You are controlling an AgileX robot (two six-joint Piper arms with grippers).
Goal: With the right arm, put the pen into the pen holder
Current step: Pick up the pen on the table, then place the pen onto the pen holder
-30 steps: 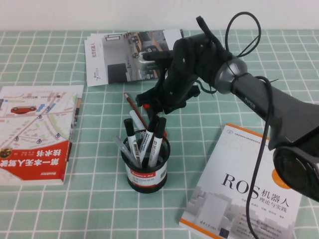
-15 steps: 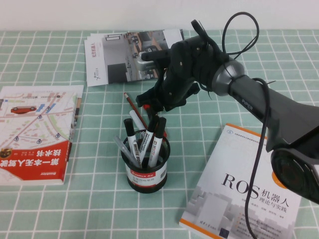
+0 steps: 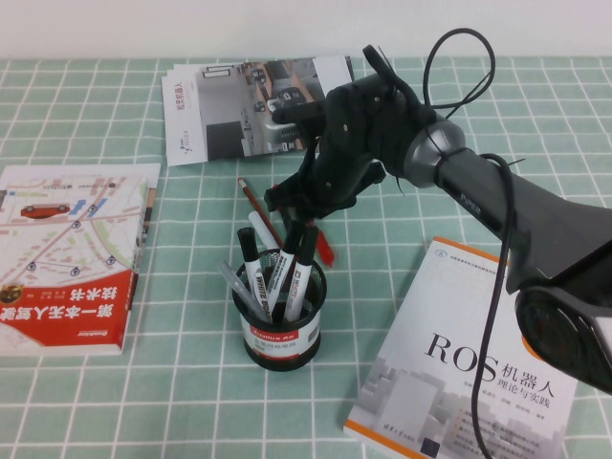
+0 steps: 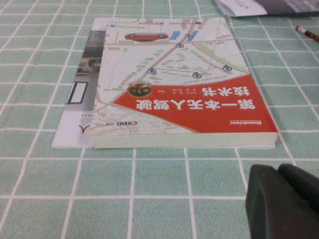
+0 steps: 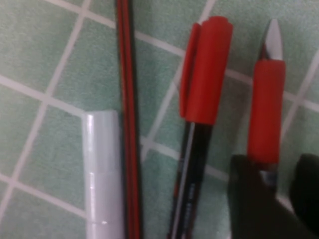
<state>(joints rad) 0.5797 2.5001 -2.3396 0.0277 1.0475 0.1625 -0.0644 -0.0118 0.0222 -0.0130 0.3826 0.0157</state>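
The pen (image 5: 265,102), a short red marker, lies on the green checked cloth just behind the pen holder (image 3: 280,316). The right gripper (image 5: 279,191) hangs low over it. Its fingers (image 5: 251,199) stand apart on both sides of the pen's body and seem to touch it; a firm grip is not clear. A second red-capped marker (image 5: 204,74), a thin pencil (image 5: 127,99) and a white marker (image 5: 102,169) lie beside it. The left gripper (image 4: 284,201) rests near the red book (image 4: 184,89); I cannot tell its state.

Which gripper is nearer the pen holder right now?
Right. The right gripper hangs just behind the pen holder, low among the pens. The left gripper sits far off, beside the red map book.
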